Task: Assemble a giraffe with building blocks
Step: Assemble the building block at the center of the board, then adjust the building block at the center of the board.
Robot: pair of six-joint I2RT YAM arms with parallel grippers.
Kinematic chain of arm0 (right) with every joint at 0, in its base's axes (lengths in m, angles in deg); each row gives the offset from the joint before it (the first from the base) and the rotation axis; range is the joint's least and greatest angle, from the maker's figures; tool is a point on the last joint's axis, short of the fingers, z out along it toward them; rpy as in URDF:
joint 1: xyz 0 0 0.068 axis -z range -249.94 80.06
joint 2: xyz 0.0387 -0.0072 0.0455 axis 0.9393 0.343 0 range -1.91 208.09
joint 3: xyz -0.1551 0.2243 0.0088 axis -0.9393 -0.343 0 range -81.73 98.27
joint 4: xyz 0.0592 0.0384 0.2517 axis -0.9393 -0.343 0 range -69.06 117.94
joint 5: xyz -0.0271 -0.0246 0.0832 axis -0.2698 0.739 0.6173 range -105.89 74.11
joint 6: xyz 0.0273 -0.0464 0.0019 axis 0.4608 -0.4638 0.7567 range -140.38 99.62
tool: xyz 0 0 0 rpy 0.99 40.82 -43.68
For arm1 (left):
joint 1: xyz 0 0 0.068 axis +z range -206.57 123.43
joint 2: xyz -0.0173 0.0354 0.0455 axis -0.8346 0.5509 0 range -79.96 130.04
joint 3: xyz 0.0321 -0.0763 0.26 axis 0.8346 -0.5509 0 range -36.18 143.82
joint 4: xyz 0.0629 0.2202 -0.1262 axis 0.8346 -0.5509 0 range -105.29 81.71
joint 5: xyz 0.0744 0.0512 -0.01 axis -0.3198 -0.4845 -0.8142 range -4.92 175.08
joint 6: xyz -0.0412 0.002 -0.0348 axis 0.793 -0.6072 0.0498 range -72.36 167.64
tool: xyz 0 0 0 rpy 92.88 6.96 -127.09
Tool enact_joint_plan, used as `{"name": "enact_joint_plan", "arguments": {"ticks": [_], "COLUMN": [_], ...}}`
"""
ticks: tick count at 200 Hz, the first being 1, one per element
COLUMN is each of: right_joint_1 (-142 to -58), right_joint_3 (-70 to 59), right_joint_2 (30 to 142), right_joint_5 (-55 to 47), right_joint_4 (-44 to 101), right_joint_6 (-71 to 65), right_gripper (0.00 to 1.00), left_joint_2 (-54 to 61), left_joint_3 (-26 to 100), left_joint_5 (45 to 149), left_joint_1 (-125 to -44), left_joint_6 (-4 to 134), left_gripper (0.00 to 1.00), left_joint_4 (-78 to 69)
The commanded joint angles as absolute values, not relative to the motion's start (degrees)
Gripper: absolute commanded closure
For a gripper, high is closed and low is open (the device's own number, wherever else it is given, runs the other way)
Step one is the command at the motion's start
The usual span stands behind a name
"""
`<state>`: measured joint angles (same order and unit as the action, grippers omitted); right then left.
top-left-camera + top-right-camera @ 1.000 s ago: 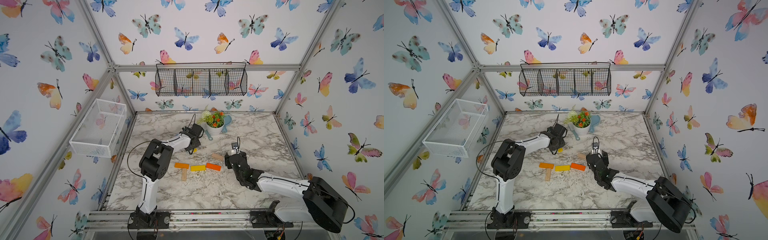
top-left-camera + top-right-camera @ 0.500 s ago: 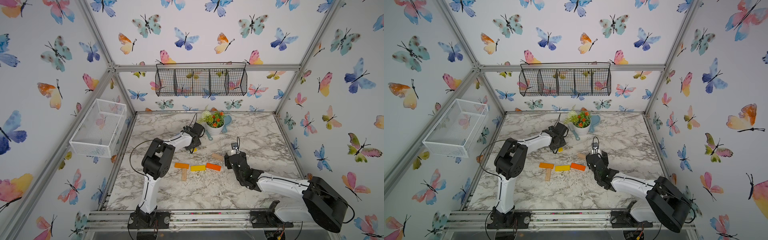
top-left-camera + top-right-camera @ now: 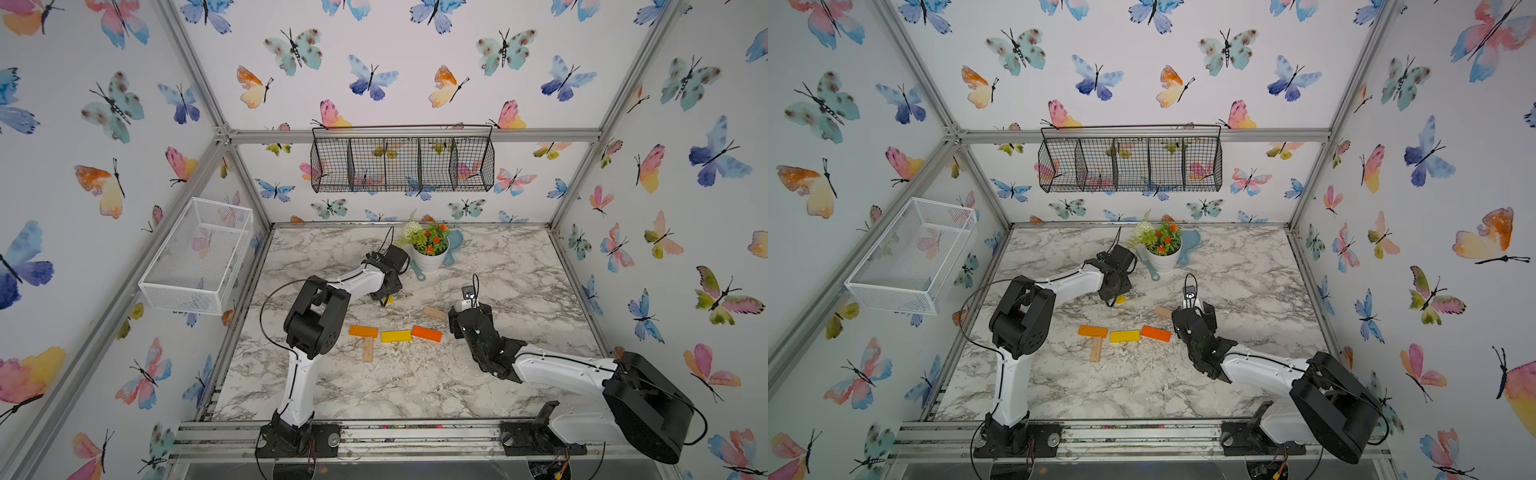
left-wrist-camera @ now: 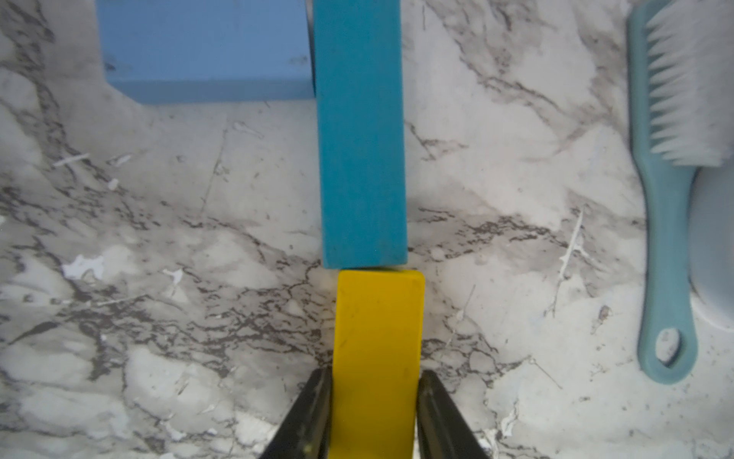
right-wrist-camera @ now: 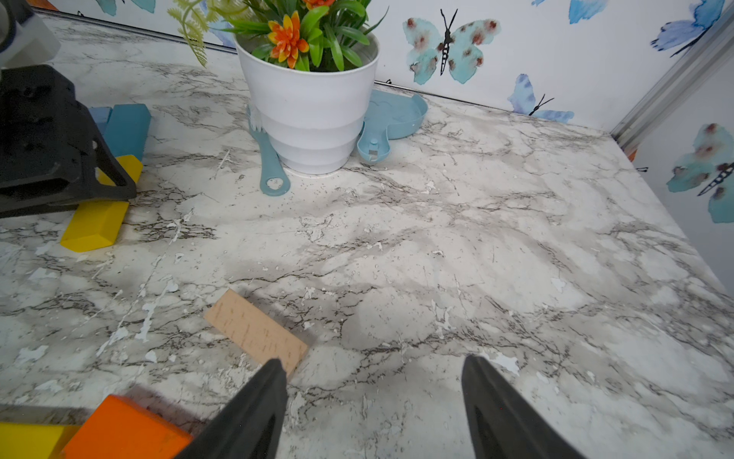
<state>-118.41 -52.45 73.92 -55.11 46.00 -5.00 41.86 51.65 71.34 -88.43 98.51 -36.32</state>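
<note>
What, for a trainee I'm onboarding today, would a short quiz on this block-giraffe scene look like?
1. True or false: the right pincer is closed on the plain wood bar.
2. Which bar sits between the fingers of the left pincer? A) orange B) yellow C) plain wood
3. Fill in: the teal bar meets the yellow bar end to end, and a ____ bar lies beside the teal bar's far end.

Key
1. False: its jaws stand open and empty, and the bar lies on the table.
2. B
3. light-blue bar
</note>
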Motion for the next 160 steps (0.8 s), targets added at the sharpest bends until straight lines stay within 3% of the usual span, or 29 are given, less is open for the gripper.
{"name": "enact_joint_plan", "arguments": {"ticks": [1,41,75,101,118,160], "right_joint_1": [-118.6,-118.7,-118.7,-118.7,-118.7,-118.7], "right_joint_3": [-51.6,-51.3,-52.0,-48.1,-43.2,-36.5], "right_joint_2": [74.8,75.0,74.8,75.9,77.7,87.2], "right_joint_5": [-57.1,-57.9,-53.4,-41.3,-30.5,-10.9], "right_joint_4": [45.5,46.2,47.4,43.7,39.2,45.6], "right_joint_6": [-5.5,-6.7,-7.7,-7.5,-3.7,6.2], "right_gripper": [0.26,0.26,0.26,0.27,0.27,0.27], "left_joint_2": [40.7,34.8,22.4,11.7,5.1,-4.2], "left_joint_3": [50.1,48.1,40.9,28.6,18.9,0.6], "left_joint_5": [72.5,71.8,76.0,82.0,82.9,74.5], "left_joint_1": [-88.1,-87.8,-85.1,-79.8,-75.9,-70.9], "left_joint_6": [98.9,98.0,94.8,93.1,93.6,91.0], "left_gripper": [0.54,0.42,0.31,0.21,0.19,0.16], "left_joint_4": [-39.4,-39.5,-35.4,-28.7,-24.5,-11.5]}}
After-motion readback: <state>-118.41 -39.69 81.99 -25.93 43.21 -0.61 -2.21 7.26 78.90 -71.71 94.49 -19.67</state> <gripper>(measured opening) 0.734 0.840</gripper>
